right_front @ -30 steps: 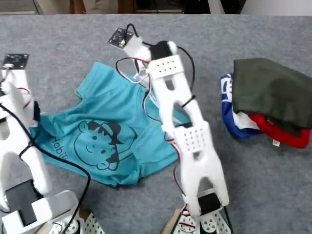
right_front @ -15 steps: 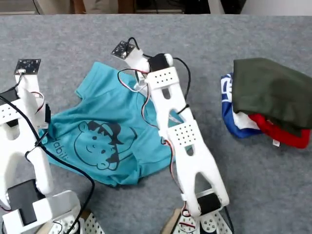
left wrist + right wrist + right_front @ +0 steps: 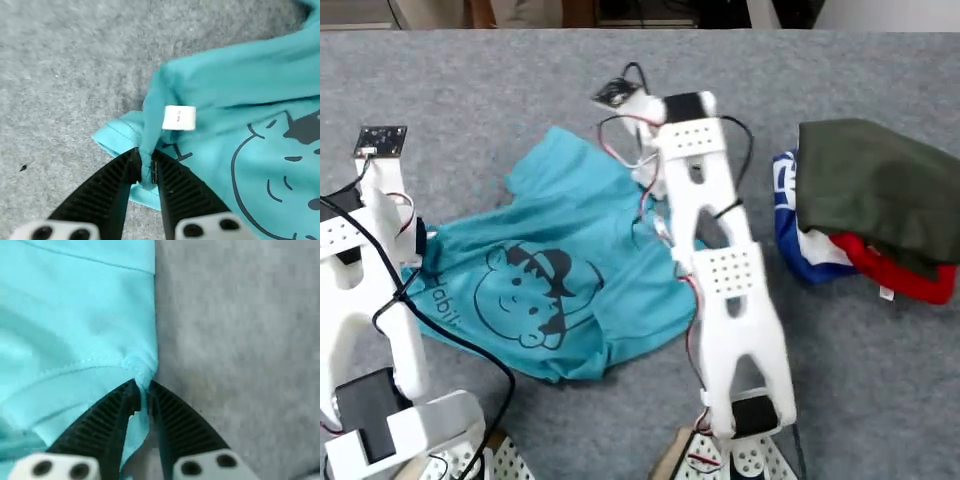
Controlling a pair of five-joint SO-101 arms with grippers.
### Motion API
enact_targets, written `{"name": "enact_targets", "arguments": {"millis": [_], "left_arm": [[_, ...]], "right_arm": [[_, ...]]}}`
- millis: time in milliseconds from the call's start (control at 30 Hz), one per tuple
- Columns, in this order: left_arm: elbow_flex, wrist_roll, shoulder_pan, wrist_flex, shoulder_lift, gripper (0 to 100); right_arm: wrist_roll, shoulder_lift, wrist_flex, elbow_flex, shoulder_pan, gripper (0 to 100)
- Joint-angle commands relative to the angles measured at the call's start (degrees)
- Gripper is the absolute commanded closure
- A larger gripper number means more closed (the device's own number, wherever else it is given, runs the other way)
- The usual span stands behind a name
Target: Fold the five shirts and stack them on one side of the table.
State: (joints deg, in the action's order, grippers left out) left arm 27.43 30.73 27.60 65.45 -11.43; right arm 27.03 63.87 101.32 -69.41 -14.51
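1. Left tool (image 3: 145, 169): jaws pressed together, pinching a bunched fold at the edge of the teal shirt (image 3: 570, 250). A white tag (image 3: 179, 118) sits on the cloth just beside the pinch.
2. Right tool (image 3: 142, 390): jaws also closed, pinching a puckered bit of the same shirt's edge, right where the cloth meets the bare grey counter (image 3: 240, 340).
3. The teal shirt lies on the counter, from centre out toward 9 o'clock in the high view. It is spread but rumpled, with the cartoon face print (image 3: 525, 295) up and wrinkles running between the two pinch points.
4. Left arm (image 3: 365, 270) stands at the 8 to 9 o'clock side, its tool end at the shirt's 9 o'clock edge.
5. Right arm (image 3: 725, 290) runs from 6 o'clock up over the shirt's 3 o'clock side. Its tool end is at the shirt's 1 o'clock edge.
6. A pile of three shirts sits at 3 o'clock, apart from the teal shirt.
7. The dark green shirt (image 3: 880, 190) is on top. The red shirt (image 3: 905, 280) pokes out at the pile's 5 o'clock, and the blue and white shirt (image 3: 795, 240) at its 9 o'clock.
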Motion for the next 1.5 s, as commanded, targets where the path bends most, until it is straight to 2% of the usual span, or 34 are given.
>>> {"name": "enact_targets", "arguments": {"millis": [0,233,467,567,667,800,1000,1100,1267,1467], "left_arm": [[-0.70,2.81,-0.26,2.37,-0.22,98],[-0.53,4.75,-0.53,4.75,-0.75,98],[-1.23,10.55,-0.44,9.67,-0.75,98],[-1.14,12.75,-0.18,10.73,-0.75,98],[-0.18,14.77,-0.18,10.81,-0.40,98],[0.44,14.86,-0.18,10.73,-0.48,98],[1.67,14.86,-0.18,8.70,-0.75,98],[1.58,14.86,-0.18,8.70,-0.75,98],[1.58,14.86,-0.18,8.79,-0.57,98],[1.67,14.68,-0.26,7.82,-0.31,98]], "right_arm": [[3.43,-14.46,1.14,17.63,3.82,99.6],[8.44,-32.84,-0.35,47.78,6.37,99.6],[9.41,-47.87,-5.01,70.02,1.98,99.2],[9.58,-52.62,-4.66,75.03,0.04,93.4],[14.95,-57.80,-3.25,78.73,-2.33,84.1],[15.03,-64.57,-1.32,76.09,-3.82,77.9],[13.71,-66.15,0.53,64.40,-2.15,77.8],[10.99,-64.31,-3.69,59.30,-2.15,77.8],[1.23,-50.68,-11.16,48.57,-2.33,77.8],[-6.95,-27.82,-10.64,26.42,-2.77,77.6]]}}
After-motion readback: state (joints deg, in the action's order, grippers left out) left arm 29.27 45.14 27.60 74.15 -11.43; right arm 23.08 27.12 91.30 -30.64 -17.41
